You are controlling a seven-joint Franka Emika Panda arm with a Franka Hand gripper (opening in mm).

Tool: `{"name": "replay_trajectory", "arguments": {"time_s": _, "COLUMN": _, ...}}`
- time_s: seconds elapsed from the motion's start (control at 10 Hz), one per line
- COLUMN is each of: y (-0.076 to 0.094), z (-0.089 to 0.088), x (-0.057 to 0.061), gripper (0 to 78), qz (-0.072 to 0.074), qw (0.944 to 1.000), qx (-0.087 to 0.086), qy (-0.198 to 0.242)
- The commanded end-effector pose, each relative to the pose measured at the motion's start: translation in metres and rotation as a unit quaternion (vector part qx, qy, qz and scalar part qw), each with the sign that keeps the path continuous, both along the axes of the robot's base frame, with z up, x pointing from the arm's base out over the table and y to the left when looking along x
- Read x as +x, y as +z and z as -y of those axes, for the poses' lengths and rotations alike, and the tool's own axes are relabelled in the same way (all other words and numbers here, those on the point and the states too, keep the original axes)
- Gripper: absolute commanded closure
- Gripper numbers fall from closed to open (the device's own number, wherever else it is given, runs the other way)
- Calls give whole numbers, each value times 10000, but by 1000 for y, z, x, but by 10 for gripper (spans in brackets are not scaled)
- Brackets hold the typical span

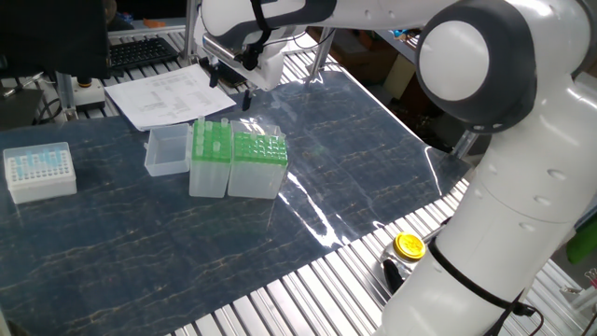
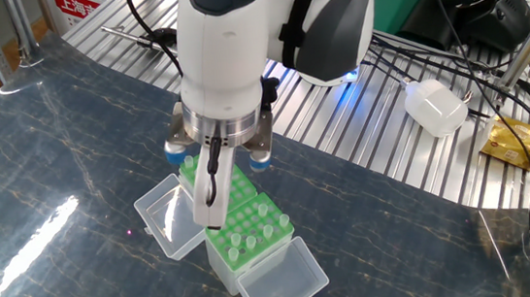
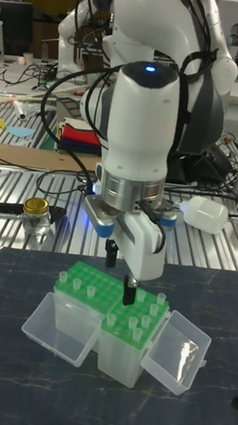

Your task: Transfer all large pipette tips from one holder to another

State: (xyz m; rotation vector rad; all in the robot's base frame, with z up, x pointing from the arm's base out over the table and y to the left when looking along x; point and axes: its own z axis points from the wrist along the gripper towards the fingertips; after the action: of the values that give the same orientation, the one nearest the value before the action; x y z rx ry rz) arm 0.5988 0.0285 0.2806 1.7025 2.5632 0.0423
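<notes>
A red-and-white sign [image 2: 80,4] stands at the top edge of the other fixed view, its characters partly cut off but 上海 readable. The printed sheet [image 1: 173,93] on the surface carries text too small to make out, and nothing but the sign bears legible writing.
</notes>
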Motion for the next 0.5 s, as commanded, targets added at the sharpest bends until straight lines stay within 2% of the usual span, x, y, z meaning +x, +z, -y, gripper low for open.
{"name": "replay_trajectory", "arguments": {"time_s": 0.1, "y": -12, "z": 17, "x": -15, "gripper": 2, "qz": -50, "qw": 10000, "qx": -44, "qy": 6}}
{"name": "replay_trajectory", "arguments": {"time_s": 0.5, "y": -16, "z": 17, "x": -19, "gripper": 2, "qz": -48, "qw": 9999, "qx": -37, "qy": -97}}
